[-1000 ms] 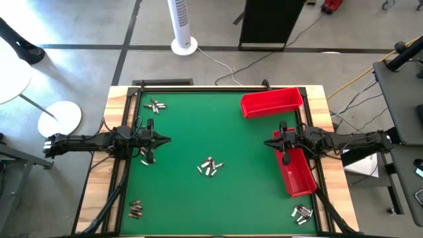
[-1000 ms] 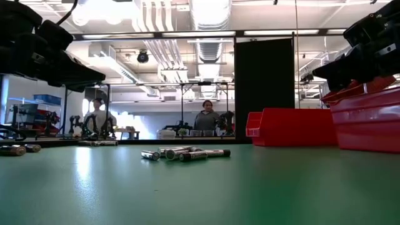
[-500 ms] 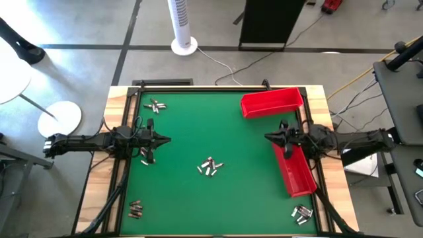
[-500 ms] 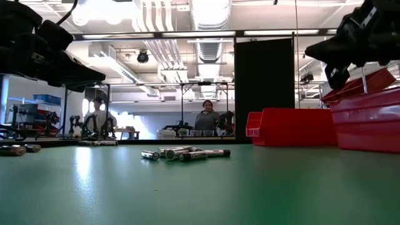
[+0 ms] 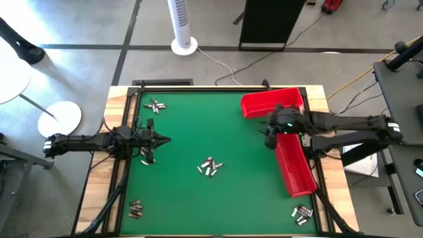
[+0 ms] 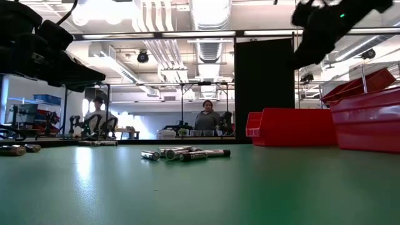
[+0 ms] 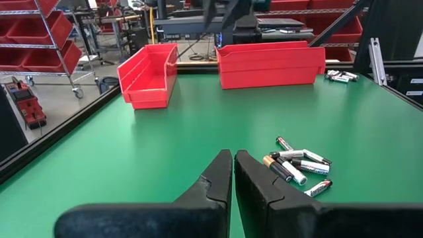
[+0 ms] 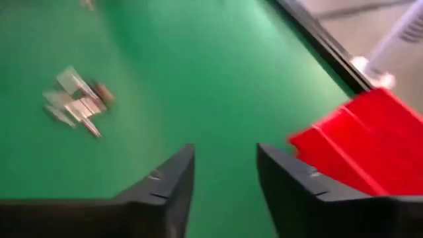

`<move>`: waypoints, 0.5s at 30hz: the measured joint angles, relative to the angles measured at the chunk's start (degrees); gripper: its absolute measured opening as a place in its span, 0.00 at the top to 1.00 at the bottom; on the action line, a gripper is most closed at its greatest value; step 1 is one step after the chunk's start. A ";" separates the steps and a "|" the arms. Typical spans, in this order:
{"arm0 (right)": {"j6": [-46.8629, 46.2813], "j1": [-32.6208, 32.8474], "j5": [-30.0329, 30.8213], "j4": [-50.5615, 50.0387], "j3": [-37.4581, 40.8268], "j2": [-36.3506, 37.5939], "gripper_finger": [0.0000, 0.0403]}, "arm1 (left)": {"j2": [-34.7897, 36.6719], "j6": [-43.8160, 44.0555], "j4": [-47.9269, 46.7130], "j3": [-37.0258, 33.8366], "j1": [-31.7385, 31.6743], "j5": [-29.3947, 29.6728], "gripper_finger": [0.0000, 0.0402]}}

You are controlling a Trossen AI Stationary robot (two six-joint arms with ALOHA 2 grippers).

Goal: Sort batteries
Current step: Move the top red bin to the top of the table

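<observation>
Batteries lie on the green mat in small heaps: a middle heap (image 5: 210, 167) (image 7: 297, 164) (image 8: 76, 100), a far-left one (image 5: 156, 106), a near-left one (image 5: 135, 209) and a near-right one (image 5: 302, 213). Two red trays stand at the right, one at the far edge (image 5: 271, 103) and one along the right edge (image 5: 295, 164). My right gripper (image 5: 268, 135) (image 8: 225, 158) hangs open high above the mat, beside the trays and tipped downward, with nothing between its fingers. At the left edge my left gripper (image 5: 166, 139) (image 7: 232, 157) rests shut and level.
A few batteries (image 5: 144, 156) lie just below my left arm. Black rails (image 5: 316, 192) frame the mat's left and right sides. Bare green mat (image 5: 218, 129) spreads between the heaps and the trays. People stand in the room beyond the table's far edge (image 6: 206, 117).
My right gripper has risen from beside the right-edge tray, swung a little toward the far edge and tipped downward. Its fingers, together before, now stand apart. The batteries and trays have not moved.
</observation>
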State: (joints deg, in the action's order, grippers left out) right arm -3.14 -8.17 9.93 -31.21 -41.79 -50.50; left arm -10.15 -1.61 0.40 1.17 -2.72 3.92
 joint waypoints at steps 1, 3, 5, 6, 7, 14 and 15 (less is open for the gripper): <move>3.03 -0.98 -0.22 -2.73 -2.06 -2.68 0.52 | 0.00 0.00 -0.01 0.00 0.00 0.00 1.00; 9.17 -2.74 -0.37 -6.86 -5.35 -7.53 0.47 | -0.02 0.00 0.00 0.00 0.00 0.00 1.00; 14.84 -4.34 -0.45 -9.50 -7.58 -11.92 0.44 | 0.00 0.00 0.00 -0.02 0.00 0.01 1.00; 17.38 -5.10 -0.44 -9.66 -8.50 -13.99 0.43 | 0.00 0.00 0.00 -0.01 0.00 -0.01 1.00; 19.77 -5.74 -0.47 -9.58 -9.61 -15.71 0.42 | 0.00 0.00 0.00 0.00 0.00 0.00 1.00; 31.67 -11.20 -0.84 -9.50 -17.88 -26.26 0.43 | -0.01 0.00 -0.01 -0.01 0.00 -0.01 1.00; 32.73 -12.11 -1.01 -9.43 -18.92 -27.51 0.44 | 0.00 0.00 0.00 0.00 0.00 0.00 1.00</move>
State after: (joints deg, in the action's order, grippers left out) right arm 29.59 -20.28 8.91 -40.64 -60.71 -78.01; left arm -10.15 -1.61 0.40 1.17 -2.72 3.92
